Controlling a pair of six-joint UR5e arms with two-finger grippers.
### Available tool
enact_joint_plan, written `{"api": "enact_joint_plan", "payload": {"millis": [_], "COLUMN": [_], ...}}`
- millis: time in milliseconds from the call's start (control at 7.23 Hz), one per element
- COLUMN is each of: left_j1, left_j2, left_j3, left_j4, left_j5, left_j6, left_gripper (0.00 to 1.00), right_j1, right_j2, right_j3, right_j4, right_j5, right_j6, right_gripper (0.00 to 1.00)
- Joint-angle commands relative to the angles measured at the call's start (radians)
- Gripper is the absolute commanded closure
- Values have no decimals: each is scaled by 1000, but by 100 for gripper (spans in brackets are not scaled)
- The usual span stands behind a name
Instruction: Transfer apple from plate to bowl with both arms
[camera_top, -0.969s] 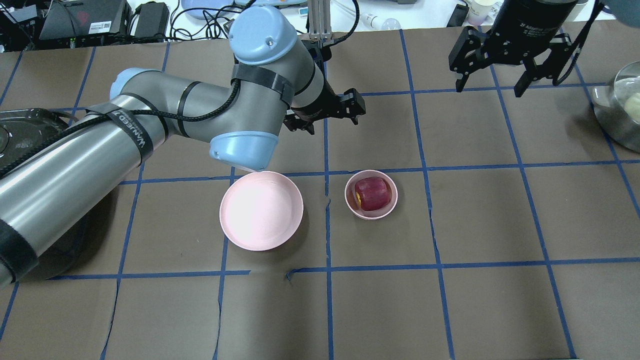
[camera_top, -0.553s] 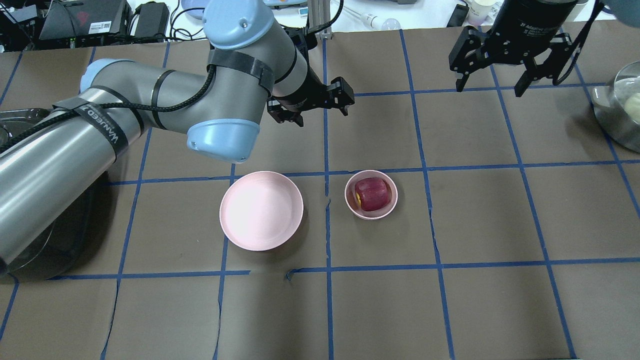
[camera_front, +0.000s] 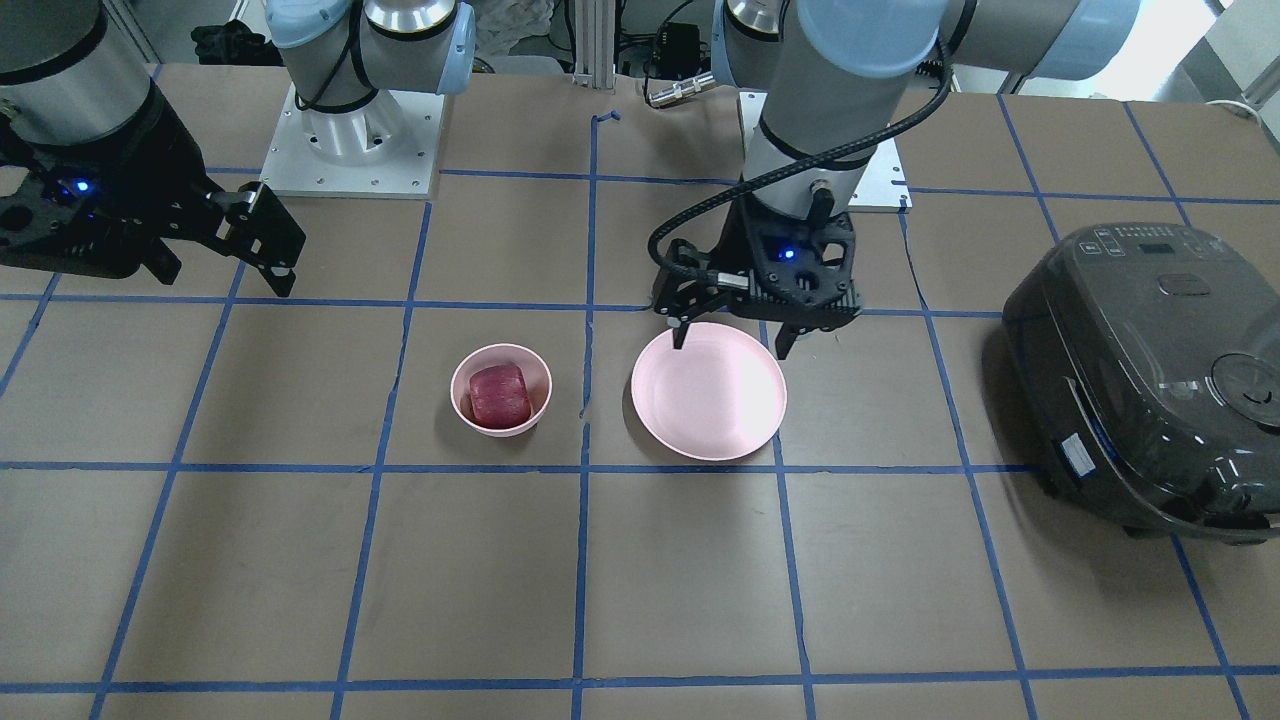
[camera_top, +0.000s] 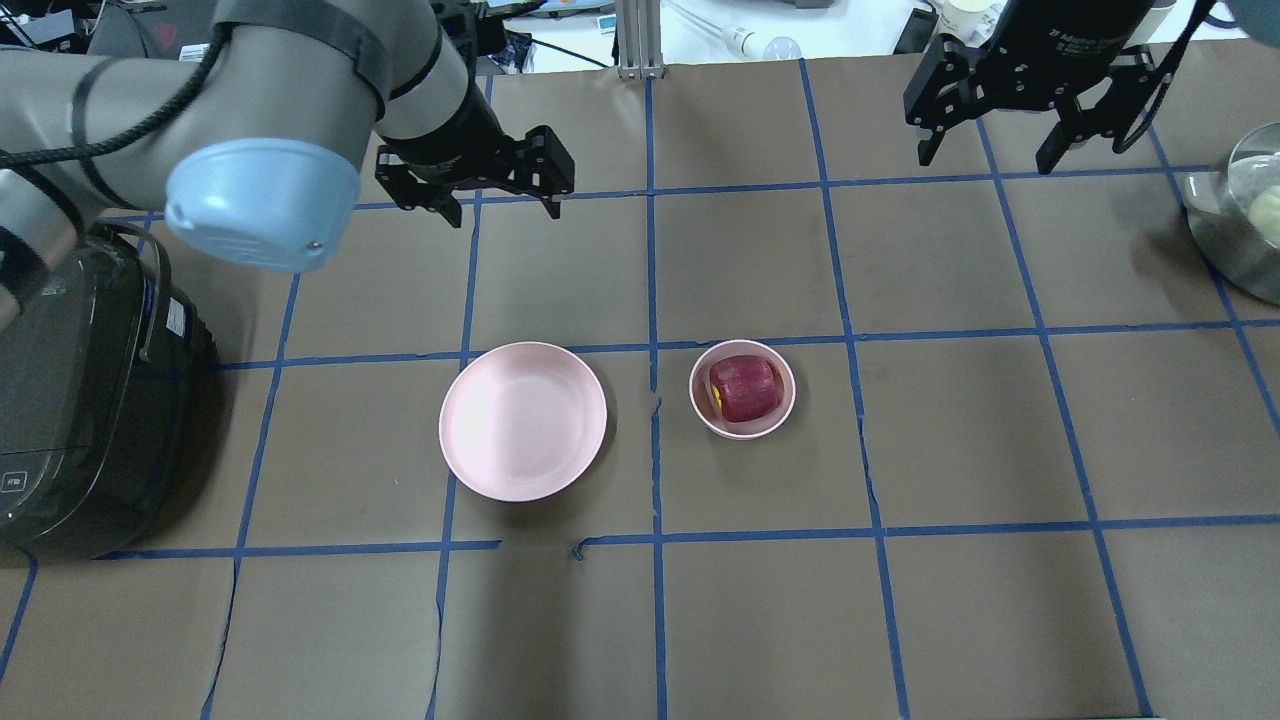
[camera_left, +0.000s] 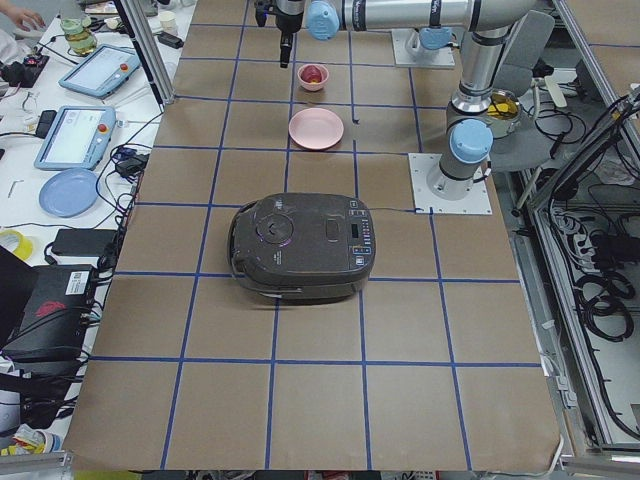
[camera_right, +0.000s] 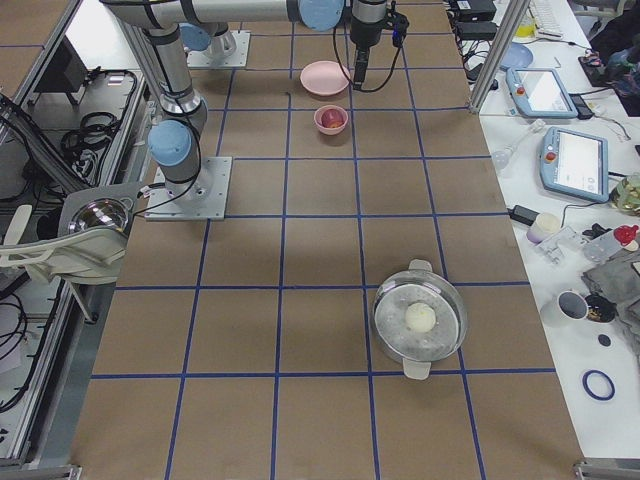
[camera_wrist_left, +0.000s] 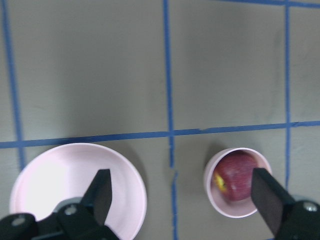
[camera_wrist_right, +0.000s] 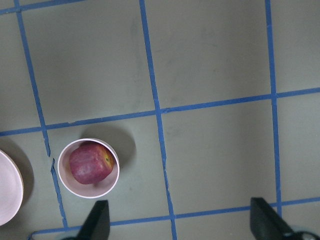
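Since the apple (camera_top: 744, 388) sits inside the bowl (camera_top: 742, 431) and the plate (camera_top: 523, 420) is bare, the transfer appears complete. Plate and bowl stand near each other, not touching, approx. mid-tabletop (camera_top: 950, 600). Left gripper (camera_top: 505, 205): raised, on the plate's side, jaws released, nothing held. Right gripper (camera_top: 983, 155): raised, nearer the right edge, jaws released, nothing held. Remaining: arm parking only, if req'd.

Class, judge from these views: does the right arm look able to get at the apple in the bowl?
Probably yes. The apple sits uncovered in the bowl, the right gripper hangs open and empty, and nothing stands between them.
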Motion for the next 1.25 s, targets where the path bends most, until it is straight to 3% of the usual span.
{"api": "enact_joint_plan", "payload": {"millis": [0, 138, 1107], "left_j1": [98, 128, 141], "left_j2": [34, 46, 57], "left_j3": [86, 96, 109], "left_j4": [-197, -242, -235], "left_j5": [54, 75, 105], "left_j6": [72, 135, 138], "left_gripper": [0, 0, 0], "right_j1": [39, 86, 90], "right_j2": [-1, 8, 12], "right_j3": [1, 12, 17], "right_j4": [-91, -161, -169], "right_j5": [-6, -12, -8], "right_j6": [37, 104, 100], "right_gripper": [0, 0, 0]}}
